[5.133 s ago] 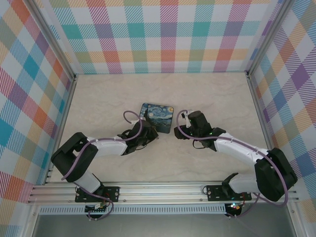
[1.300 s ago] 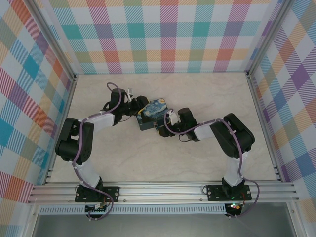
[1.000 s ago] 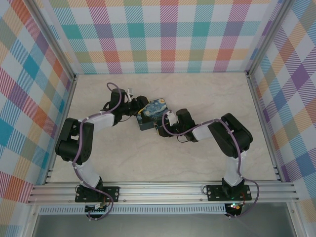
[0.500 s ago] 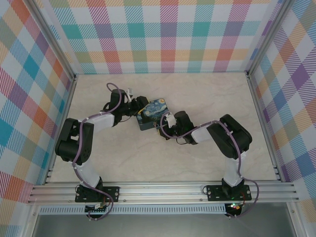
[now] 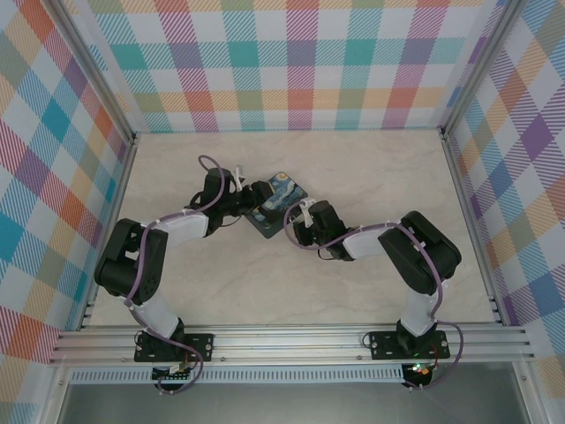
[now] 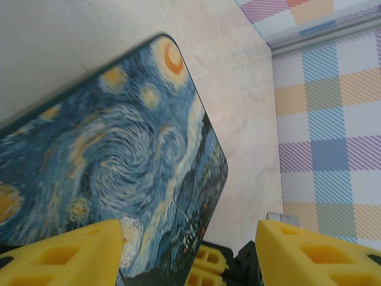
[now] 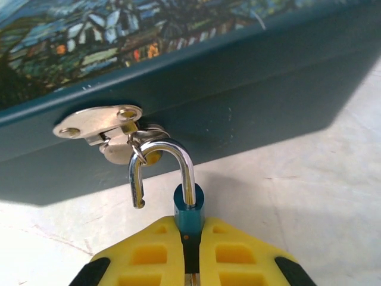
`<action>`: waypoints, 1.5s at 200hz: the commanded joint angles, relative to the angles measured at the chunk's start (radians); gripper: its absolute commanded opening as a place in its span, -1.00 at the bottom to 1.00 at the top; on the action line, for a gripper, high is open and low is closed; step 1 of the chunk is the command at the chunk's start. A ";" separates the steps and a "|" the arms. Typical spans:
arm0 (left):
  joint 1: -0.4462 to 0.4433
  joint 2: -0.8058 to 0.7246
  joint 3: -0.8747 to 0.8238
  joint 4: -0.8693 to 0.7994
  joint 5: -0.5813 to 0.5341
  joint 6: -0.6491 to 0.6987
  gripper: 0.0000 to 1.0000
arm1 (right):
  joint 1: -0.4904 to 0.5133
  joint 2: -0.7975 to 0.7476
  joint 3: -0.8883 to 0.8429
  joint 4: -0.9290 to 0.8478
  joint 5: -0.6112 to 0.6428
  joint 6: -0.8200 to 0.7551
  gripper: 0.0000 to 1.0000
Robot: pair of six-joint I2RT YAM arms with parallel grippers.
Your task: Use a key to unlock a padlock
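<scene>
Padlock (image 7: 189,210) sits at the box's front wall, its blue body pinched in the right gripper, its shackle (image 7: 178,156) sprung open.

At the left of the top view, the left arm reaches across the table (image 5: 380,177) to the box (image 5: 279,200), and the left gripper (image 5: 251,200) is at the box's left side. In the left wrist view this gripper (image 6: 189,238) is spread wide. One yellow finger (image 6: 71,250) overlaps the painted lid's (image 6: 119,155) near edge, while the other stands off to the side of the box with bare table between. It holds nothing.

Right of the box in the top view, the right gripper (image 5: 295,223) points at the box's near wall. In the right wrist view its yellow fingers (image 7: 149,253) are closed tight on the lock's body, the gripper (image 7: 190,229) just beside the dark wall (image 7: 250,89). The long leg of the shackle rises from the body. Its curve passes through the ring under the silvery hasp (image 7: 98,126), and the short leg hangs free in the air beside the body. The fingers cover the lock's underside, so I cannot tell where the key is.
</scene>
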 commanded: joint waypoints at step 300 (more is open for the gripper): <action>-0.100 -0.019 -0.120 -0.115 -0.115 -0.011 0.26 | -0.057 0.018 0.330 -0.321 0.253 0.198 -0.79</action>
